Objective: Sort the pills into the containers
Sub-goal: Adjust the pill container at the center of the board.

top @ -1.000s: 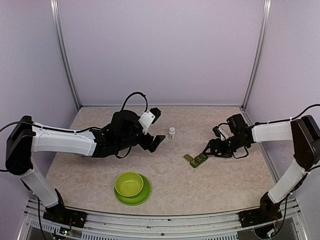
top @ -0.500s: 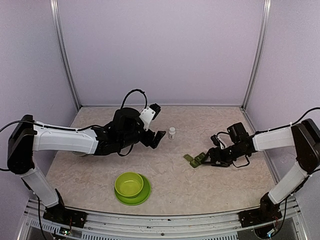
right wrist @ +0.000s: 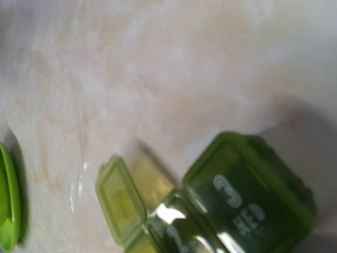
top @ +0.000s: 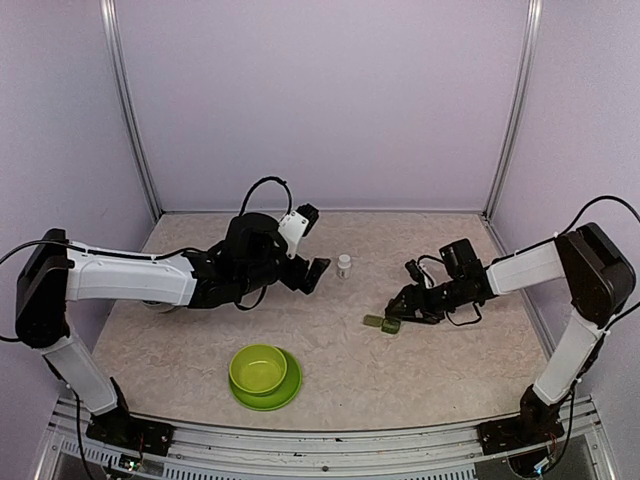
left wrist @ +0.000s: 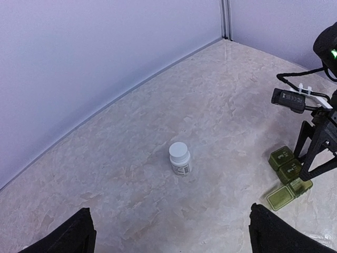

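The pill box [left wrist: 288, 171] is a dark green plastic strip of three square, round-cornered compartments with raised numerals. I read the lid at one end as flipped open and the other two as closed. The box lies right of centre on the beige marbled table [top: 200, 340]. The right gripper [top: 398, 312] stands at it with fingers apart; I cannot tell whether it grasps the box. To the left a white cylindrical bottle [left wrist: 180, 158] stands upright. The left gripper [top: 312, 273], spread wide, hovers further left.

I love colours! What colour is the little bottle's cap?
White cap, best in left wrist view.
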`<move>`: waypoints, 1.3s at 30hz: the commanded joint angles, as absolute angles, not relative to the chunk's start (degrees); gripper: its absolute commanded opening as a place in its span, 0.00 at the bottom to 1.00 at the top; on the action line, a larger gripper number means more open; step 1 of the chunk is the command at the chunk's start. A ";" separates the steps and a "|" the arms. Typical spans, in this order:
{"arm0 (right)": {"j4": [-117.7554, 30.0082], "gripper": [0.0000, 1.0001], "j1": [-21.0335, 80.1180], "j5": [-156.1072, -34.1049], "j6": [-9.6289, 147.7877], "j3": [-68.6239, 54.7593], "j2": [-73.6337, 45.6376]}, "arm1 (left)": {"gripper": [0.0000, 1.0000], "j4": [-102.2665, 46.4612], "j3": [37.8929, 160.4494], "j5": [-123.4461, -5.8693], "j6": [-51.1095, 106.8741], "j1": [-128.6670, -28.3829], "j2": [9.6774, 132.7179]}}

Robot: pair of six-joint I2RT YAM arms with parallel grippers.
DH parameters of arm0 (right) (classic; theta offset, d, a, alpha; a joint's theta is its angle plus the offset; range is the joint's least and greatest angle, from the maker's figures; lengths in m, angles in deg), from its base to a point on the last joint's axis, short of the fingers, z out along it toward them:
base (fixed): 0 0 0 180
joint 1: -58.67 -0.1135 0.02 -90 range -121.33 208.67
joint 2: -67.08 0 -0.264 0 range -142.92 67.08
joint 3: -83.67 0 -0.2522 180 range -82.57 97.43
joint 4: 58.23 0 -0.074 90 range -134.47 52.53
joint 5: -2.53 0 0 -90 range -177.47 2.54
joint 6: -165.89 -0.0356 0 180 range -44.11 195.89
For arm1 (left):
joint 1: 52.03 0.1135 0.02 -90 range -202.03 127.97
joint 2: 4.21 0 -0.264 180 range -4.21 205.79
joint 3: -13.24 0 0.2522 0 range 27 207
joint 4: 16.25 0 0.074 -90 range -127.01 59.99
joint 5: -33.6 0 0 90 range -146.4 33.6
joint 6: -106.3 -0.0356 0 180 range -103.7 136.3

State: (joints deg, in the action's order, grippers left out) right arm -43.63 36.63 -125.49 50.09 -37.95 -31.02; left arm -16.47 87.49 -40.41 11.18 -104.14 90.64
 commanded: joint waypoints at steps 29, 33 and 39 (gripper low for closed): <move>-41.46 0.78 31.34 -124.76 47.21 -26.39 -42.27 | 0.99 -23.92 103.80 -46.73 12.61 -97.68 104.23; -40.39 0.79 31.49 -122.95 48.32 -25.98 -40.64 | 0.99 -26.70 107.23 -49.43 11.30 -97.55 107.12; -38.22 0.87 33.10 -119.05 49.19 -27.39 -35.87 | 0.99 -31.07 115.33 -53.63 10.61 -97.38 113.74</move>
